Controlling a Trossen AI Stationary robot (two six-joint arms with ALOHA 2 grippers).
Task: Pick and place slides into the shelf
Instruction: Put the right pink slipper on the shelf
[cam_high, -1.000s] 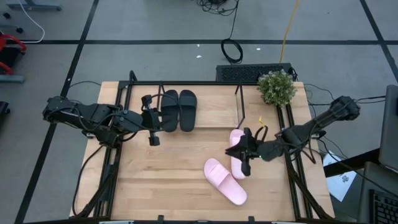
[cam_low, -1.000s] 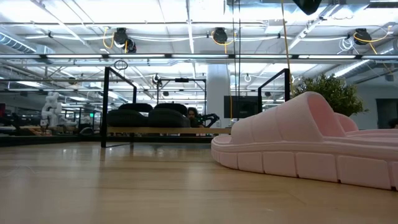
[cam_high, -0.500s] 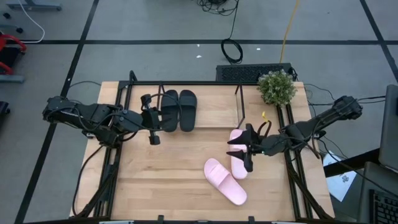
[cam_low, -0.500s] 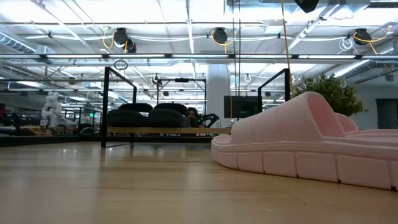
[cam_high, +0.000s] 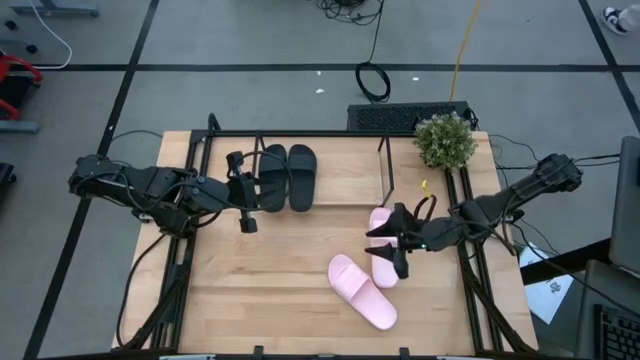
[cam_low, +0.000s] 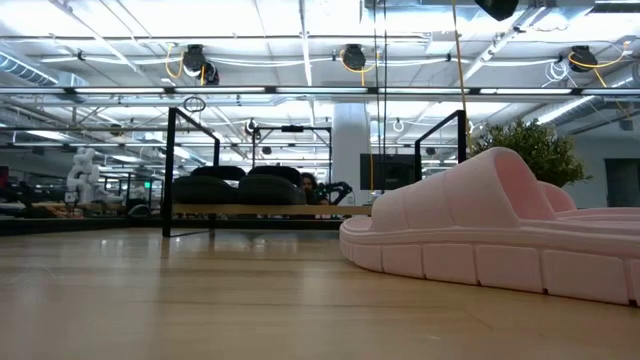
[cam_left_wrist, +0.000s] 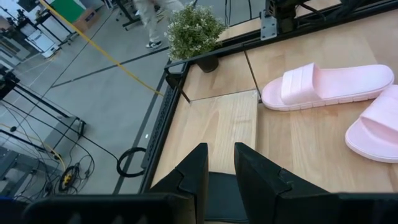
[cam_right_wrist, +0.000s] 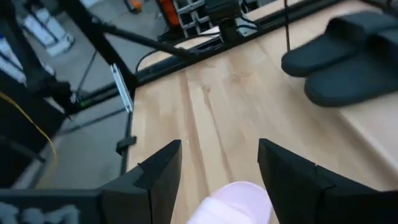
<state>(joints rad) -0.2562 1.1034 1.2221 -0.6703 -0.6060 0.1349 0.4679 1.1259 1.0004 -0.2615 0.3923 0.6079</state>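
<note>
Two black slides (cam_high: 272, 178) (cam_high: 302, 178) lie side by side on the wood base of the shelf (cam_high: 345, 180), a low black rod frame at the table's far side. My left gripper (cam_high: 250, 190) reaches in from the left and hangs part open in the air by the left black slide (cam_left_wrist: 221, 193). One pink slide (cam_high: 381, 240) lies on the table by the shelf's right end. My right gripper (cam_high: 390, 245) stands part open in the air well above this slide. The other pink slide (cam_high: 362, 291) lies nearer the front edge. My left gripper is clear of the left black slide, with nothing between its two fingers, coming level from the table's left. The slide rests sole down on the shelf's base.
A potted plant (cam_high: 445, 140) stands at the table's far right corner. Black frame rails (cam_high: 470, 270) run along the table's edges. Bare wood (cam_high: 260, 290) lies left of the near pink slide. In the low view that slide (cam_low: 490, 235) fills the right foreground.
My right gripper has part opened in the air above the pink slide by the shelf's right end; the slide lies on the table where it was. My left gripper has kept still.
</note>
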